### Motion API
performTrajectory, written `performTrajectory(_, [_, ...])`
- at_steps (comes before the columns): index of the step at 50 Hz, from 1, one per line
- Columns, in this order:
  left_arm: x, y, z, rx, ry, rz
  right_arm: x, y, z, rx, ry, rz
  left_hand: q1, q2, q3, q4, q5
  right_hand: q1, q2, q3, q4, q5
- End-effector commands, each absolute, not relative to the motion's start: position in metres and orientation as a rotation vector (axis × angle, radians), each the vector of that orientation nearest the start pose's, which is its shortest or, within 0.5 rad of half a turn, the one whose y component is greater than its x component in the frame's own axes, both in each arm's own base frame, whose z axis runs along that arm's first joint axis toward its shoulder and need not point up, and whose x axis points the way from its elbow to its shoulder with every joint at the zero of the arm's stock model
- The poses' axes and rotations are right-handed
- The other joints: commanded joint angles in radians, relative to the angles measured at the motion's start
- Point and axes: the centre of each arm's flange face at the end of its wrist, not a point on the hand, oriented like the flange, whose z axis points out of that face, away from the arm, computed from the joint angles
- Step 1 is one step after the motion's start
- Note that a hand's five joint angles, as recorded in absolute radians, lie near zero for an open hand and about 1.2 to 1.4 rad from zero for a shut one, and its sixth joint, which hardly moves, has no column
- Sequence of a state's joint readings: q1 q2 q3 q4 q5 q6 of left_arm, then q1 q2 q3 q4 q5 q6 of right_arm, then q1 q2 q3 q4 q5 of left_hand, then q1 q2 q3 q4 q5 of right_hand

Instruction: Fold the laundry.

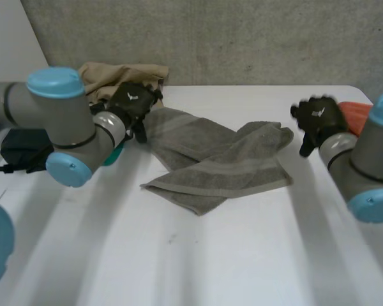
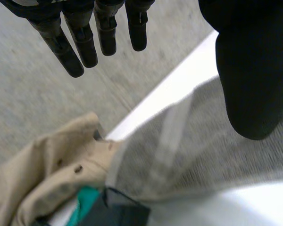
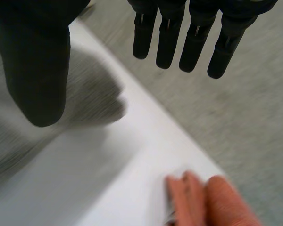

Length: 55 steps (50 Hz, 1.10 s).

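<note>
Left hand (image 1: 133, 102), fingers straight and empty, hovers over one end of the grey towel (image 1: 217, 160); right hand (image 1: 319, 118), likewise splayed, beside the other.

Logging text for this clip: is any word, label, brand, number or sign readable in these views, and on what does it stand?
No text can be read in any view.
On the back of the left hand: a small white mark, too small to read.
On the back of the right hand: a similar white mark, too small to read.
On the grey towel: a plain woven band and no label in sight.
</note>
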<state>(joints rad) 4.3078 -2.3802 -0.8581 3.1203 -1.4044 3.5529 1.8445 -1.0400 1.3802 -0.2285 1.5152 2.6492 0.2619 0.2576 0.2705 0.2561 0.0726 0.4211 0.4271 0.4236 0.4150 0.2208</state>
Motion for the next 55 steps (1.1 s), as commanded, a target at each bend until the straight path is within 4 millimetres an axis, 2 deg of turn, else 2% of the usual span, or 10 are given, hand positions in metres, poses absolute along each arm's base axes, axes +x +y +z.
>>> performTrajectory(1, [-0.312,-0.359,0.242,1.081,2.139,-2.259,0.262,-0.364,0.225,-0.954,2.051,-2.204,-0.040,-0.035,-0.048,-0.034,-0.025,-0.102,-0.109,-0.105,-0.096,-0.077])
performTrajectory(15, [-0.280,-0.336,0.282,0.939,2.162,-2.369,0.307,-0.396,0.142,-1.172,2.186,-1.883,-0.087,-0.082,-0.095,-0.081,-0.072,-0.033,-0.039,-0.035,-0.026,-0.007])
performTrajectory(19, [-0.277,-0.337,0.279,0.946,2.141,-2.388,0.312,-0.398,0.144,-1.178,2.167,-1.937,-0.087,-0.083,-0.096,-0.082,-0.073,0.973,0.967,0.970,0.979,0.999])
performTrajectory(24, [-0.277,-0.349,0.264,0.946,2.145,-2.378,0.322,-0.375,0.199,-1.115,2.032,-2.007,-0.087,-0.083,-0.096,-0.082,-0.073,0.975,0.969,0.973,0.981,1.001])
performTrajectory(27, [-0.282,-0.361,0.252,0.953,2.160,-2.366,0.331,-0.340,0.261,-1.053,1.812,-2.061,-0.087,-0.083,-0.096,-0.082,-0.073,0.975,0.969,0.973,0.981,1.001])
performTrajectory(36, [-0.308,-0.370,0.220,1.067,2.311,-2.273,0.331,-0.260,0.364,-0.964,1.409,-2.059,-0.087,-0.083,-0.096,-0.082,-0.073,0.975,0.969,0.973,0.981,1.001])
performTrajectory(44, [-0.355,-0.329,0.180,1.488,2.560,-2.133,0.325,-0.227,0.398,-0.918,1.279,-1.947,-0.087,-0.083,-0.096,-0.082,-0.073,0.975,0.969,0.973,0.981,1.001])
performTrajectory(49, [-0.376,-0.292,0.169,1.680,2.718,-2.010,0.318,-0.236,0.407,-0.866,1.265,-1.963,-0.085,-0.081,-0.093,-0.079,-0.070,0.975,0.969,0.973,0.981,1.001])
performTrajectory(52, [-0.377,-0.286,0.174,1.674,2.733,-2.000,0.312,-0.250,0.409,-0.826,1.283,-2.008,1.049,1.054,1.041,1.055,1.064,0.975,0.969,0.973,0.981,1.001])
performTrajectory(55, [-0.359,-0.310,0.200,1.377,2.663,-2.088,0.305,-0.268,0.406,-0.790,1.327,-2.047,1.134,1.139,1.126,1.140,1.149,0.975,0.969,0.973,0.981,1.001])
